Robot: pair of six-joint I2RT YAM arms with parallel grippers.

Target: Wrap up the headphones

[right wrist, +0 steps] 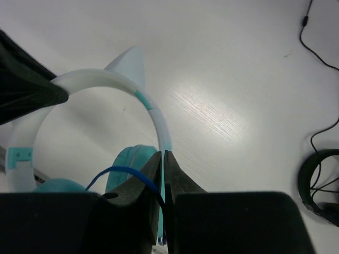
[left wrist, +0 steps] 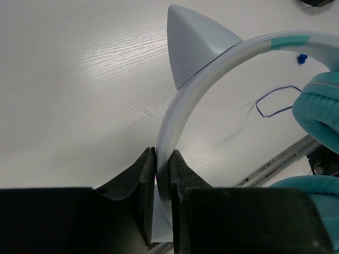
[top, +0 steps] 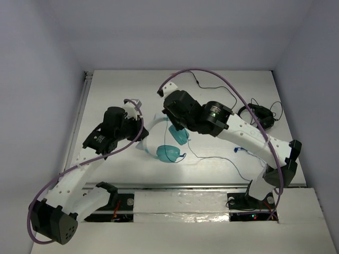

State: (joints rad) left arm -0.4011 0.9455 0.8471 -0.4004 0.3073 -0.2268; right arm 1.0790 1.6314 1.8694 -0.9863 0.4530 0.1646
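White table [top: 111,87], headphones [top: 169,153]: pointed ear [left wrist: 193,45] in all views.

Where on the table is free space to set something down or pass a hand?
Bare table lies at the far left, between the left arm and the far edge. The middle is crowded: the left gripper holds the teal headphones there, and the blue cable trails right toward the black headphones.

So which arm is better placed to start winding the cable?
Right, probably: the right gripper pinches the thin blue cable and can lead it around, while the left gripper clamps the white headband, steadying the headphones.
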